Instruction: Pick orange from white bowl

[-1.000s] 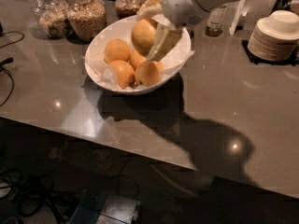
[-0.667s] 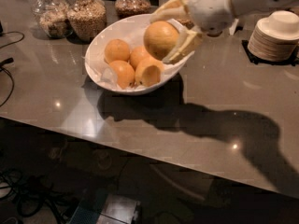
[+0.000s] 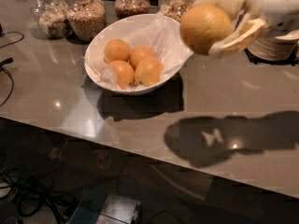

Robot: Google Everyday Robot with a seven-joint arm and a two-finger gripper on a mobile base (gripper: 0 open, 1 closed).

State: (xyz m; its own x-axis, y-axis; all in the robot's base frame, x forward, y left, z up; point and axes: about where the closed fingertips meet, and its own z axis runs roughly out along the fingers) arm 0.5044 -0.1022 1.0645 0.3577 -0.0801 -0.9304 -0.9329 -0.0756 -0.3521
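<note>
Jaws clamped on the orange [image 3: 202,29], one finger over its top, the other under its lower right side. My gripper [image 3: 212,27] sits high at the right, above the grey countertop [image 3: 70,106] and well clear of the white bowl [image 3: 122,26].

A second ago the fruit hung just over the bowl. Now it is up and out to the right, so I judge the pick done, bar holding steady.

Fruit is near round, with no long axis worth naming. Stem end not visible, so heading unknown.

Four oranges [image 3: 148,70] lie in the bowl's crumpled paper lining [image 3: 161,34].
</note>
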